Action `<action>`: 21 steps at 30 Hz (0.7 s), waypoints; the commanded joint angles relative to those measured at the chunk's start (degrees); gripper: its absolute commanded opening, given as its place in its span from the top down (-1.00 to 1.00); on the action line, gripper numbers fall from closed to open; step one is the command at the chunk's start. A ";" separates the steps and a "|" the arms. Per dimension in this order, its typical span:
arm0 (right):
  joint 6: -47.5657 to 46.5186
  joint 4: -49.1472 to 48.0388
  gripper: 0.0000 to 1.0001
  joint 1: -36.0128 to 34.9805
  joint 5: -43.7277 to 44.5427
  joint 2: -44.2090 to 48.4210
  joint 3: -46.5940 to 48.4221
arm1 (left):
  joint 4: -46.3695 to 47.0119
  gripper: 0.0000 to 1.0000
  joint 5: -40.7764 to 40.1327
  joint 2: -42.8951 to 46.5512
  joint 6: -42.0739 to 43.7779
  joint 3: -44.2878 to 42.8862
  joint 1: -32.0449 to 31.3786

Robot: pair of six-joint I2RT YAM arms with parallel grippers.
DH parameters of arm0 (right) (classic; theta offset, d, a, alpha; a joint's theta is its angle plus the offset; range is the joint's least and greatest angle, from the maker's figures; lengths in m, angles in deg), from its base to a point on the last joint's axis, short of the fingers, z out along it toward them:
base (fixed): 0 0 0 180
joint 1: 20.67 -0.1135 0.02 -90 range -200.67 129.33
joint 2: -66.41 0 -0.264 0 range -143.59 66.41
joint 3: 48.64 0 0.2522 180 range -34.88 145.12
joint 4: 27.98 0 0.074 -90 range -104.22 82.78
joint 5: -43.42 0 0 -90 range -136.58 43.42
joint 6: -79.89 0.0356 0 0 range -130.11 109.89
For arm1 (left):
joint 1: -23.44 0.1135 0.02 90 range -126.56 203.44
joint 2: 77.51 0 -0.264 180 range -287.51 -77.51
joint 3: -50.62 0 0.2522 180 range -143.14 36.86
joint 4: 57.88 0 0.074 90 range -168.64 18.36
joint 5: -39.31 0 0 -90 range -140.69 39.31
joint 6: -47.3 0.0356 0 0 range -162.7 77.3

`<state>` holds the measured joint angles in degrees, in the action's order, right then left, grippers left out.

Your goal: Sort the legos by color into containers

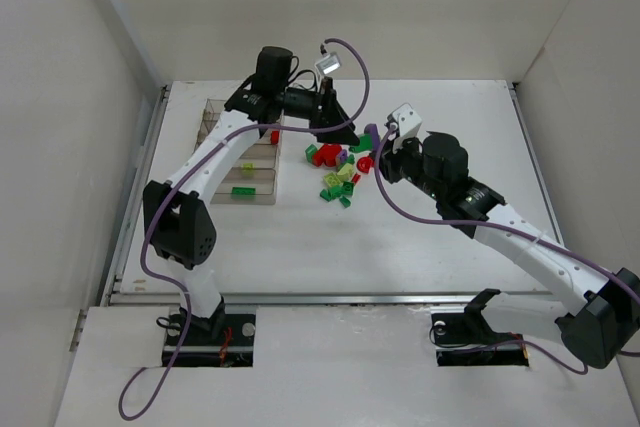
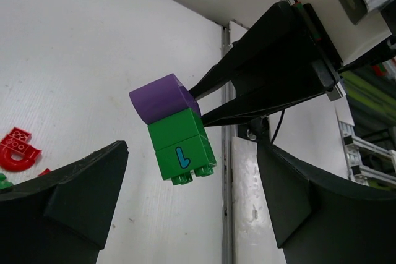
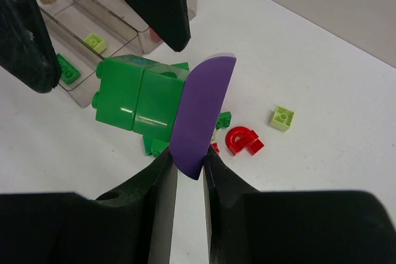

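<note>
Pinching purple brick (image 3: pixel 204 106) edge-on with right claw (image 3: pixel 189 160), green brick (image 3: pixel 137 100) clinging to it, aloft right of tray (image 1: pixel 212 115). Holding left claw (image 2: pixel 190 153) spread around green brick. Risking: narrow grip slipping during pull-apart, stack dropping among loose bricks (image 1: pixel 345 175) right of tray; claw tips crowding, colliding.

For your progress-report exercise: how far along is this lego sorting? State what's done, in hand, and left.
Done: a dark green brick, a lime brick and a red brick lie in the tray. In hand: the right tool pinches a purple piece stuck to green bricks, inside the open left tool. Left: the mixed pile on the table.
</note>
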<state>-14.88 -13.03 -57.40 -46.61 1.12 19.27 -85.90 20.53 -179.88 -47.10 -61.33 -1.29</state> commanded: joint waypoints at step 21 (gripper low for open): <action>-0.15 -4.71 1.00 -0.10 -2.60 0.26 0.52 | -13.60 0.18 -9.61 -2.22 9.32 -7.10 -2.08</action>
<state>-15.08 -13.16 -57.27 -46.77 0.55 19.27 -99.24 12.20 -181.93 -39.30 -66.06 -3.33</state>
